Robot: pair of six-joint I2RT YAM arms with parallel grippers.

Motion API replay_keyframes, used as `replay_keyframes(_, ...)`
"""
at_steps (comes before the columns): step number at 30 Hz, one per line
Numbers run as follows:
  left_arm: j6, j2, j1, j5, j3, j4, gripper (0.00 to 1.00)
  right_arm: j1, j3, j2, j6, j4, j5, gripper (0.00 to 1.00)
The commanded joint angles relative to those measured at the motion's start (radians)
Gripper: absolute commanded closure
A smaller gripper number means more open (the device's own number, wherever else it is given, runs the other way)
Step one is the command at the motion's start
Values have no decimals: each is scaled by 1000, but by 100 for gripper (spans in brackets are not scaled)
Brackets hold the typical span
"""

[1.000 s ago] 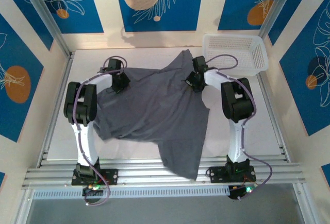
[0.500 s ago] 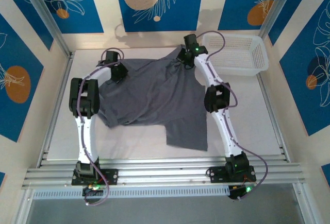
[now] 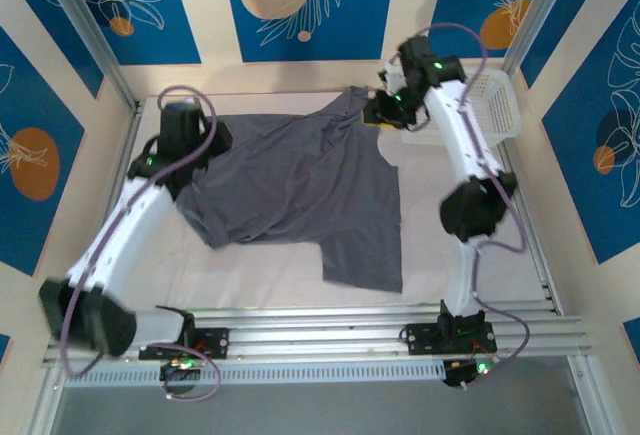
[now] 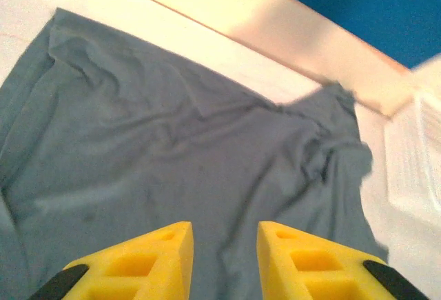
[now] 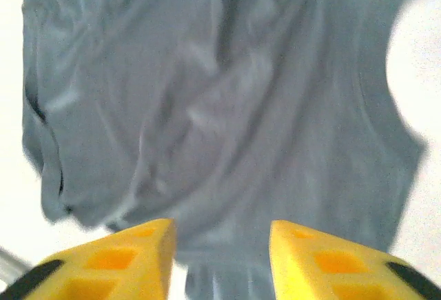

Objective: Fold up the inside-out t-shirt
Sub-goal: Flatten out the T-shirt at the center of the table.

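Inside-out t-shirt (image 3: 300, 190) lies spread and wrinkled over the table's (image 3: 250, 277) middle and far part, left gripper (image 4: 224, 258) and right gripper (image 5: 220, 258) both above it, jaws parted, gripping nothing.

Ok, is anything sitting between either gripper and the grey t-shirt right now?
Nothing visible. The left gripper and the right gripper each hang open above bare cloth of the t-shirt, with only air between. The white basket stands off to the far right, beside the shirt, not on it.
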Motion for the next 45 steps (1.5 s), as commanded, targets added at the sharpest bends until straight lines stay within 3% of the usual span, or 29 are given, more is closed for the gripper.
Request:
replay_keyframes(1,29,-108,-34,-125,-197,-168,67,-50,-373,-254,-31,33,-10,48)
replay_keyframes(4,13,-234,-52,-124,-310,-194,62,-55,-811,-576,145,266,-20,33)
replay_keyframes(7,35,-283,-57,-117,-356,-238,60,-41,-1233,-915,398,473,-17,34)
replay_keyframes(9,56,-296,-58,-119,-370,-274,59,-6,-1422,-1090,536,487,32,38)
replay_keyframes(12,62,-317,-59,-110,-399,-271,58,58,-1566,-1217,670,401,63,41)
replay_keyframes(17,56,-311,-58,-88,-406,-243,55,219,-1661,-1204,783,314,121,41)
replay_keyframes(22,47,-309,-59,-87,-402,-235,54,356,-1644,-1022,841,370,238,40)
replay_keyframes(28,53,-315,-58,-99,-413,-242,54,388,-1616,-941,928,429,324,42)
replay_keyframes(34,54,-314,-58,-104,-425,-223,53,475,-1791,-1019,1275,633,370,40)
replay_keyframes(39,61,-292,-58,-89,-417,-208,53,471,-1819,-1024,1295,605,447,40)
replay_keyframes(40,64,-291,-58,-89,-416,-209,53,471,-1821,-1026,1289,609,444,43)
replay_keyframes(43,66,-281,-59,-89,-420,-204,53,468,-1833,-1045,1274,655,422,66)
replay_keyframes(45,64,-277,-59,-85,-420,-204,53,466,-1817,-1062,1267,657,421,77)
